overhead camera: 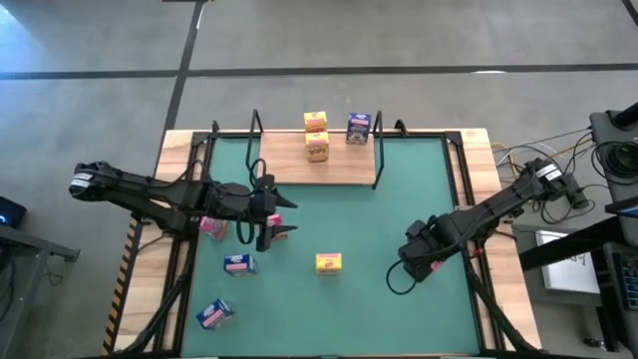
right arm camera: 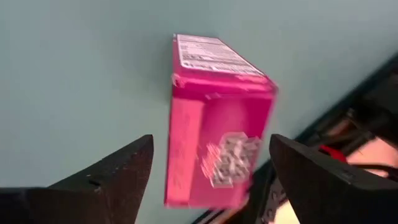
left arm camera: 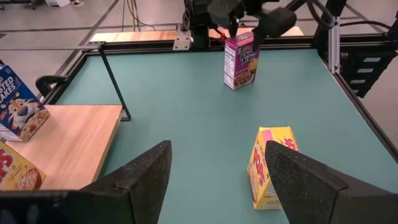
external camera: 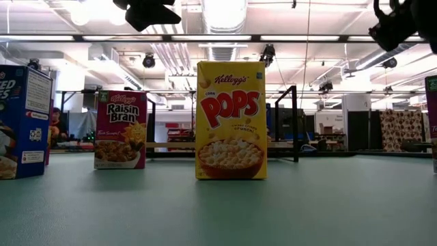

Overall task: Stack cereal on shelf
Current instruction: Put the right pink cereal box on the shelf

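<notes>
My right gripper point(right arm camera: 208, 180) hangs open over a pink box point(right arm camera: 217, 121), holding nothing. My left gripper point(left arm camera: 217, 180) is open too. Next, I think, grab it for the shelf point(overhead camera: 329, 165).

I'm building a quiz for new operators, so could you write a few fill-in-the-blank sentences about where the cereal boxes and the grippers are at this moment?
1. On the shelf stand two yellow boxes and one ____ box.
2. The right gripper has its fingers open on either side of a ____ box.
3. The lone yellow box near the mat's middle lies between the two ____.
4. The left gripper is ____ and holds nothing.

Missing words: blue; pink; grippers; open
</notes>
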Controlling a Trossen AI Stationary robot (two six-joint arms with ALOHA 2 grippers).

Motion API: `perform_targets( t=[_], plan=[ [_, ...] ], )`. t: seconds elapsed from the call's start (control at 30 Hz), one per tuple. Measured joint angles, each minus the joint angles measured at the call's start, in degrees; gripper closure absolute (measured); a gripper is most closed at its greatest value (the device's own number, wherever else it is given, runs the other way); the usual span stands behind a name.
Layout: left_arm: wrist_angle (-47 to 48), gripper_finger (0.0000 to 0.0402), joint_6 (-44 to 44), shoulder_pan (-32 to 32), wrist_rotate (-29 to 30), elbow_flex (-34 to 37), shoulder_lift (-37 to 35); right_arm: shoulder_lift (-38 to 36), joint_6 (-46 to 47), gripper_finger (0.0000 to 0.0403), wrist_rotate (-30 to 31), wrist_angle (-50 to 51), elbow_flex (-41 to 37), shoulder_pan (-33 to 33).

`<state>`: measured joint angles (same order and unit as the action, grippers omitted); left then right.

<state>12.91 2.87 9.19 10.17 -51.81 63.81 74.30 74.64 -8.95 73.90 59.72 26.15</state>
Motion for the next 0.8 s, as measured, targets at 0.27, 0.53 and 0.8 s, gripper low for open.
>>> perform_targets(
  t=[0.27,0.53,0.8],
  plan=[
    [-0.1,0.0159,-1.2,0.0,3.6,0.3,0.0,0.0,-1.1,0.0176,0.1,-7.2,-3.2,0.0],
    [-0.2,0.0159,-2.9,0.0,4.4,1.5,-0.1,0.0,-2.1,0.0255,1.9,-6.9,-2.1,0.0],
    [-1.8,0.0159,-4.5,0.0,4.5,4.7,-0.9,0.0,-6.4,0.027,7.9,-6.9,4.1,-0.2]
  ],
)
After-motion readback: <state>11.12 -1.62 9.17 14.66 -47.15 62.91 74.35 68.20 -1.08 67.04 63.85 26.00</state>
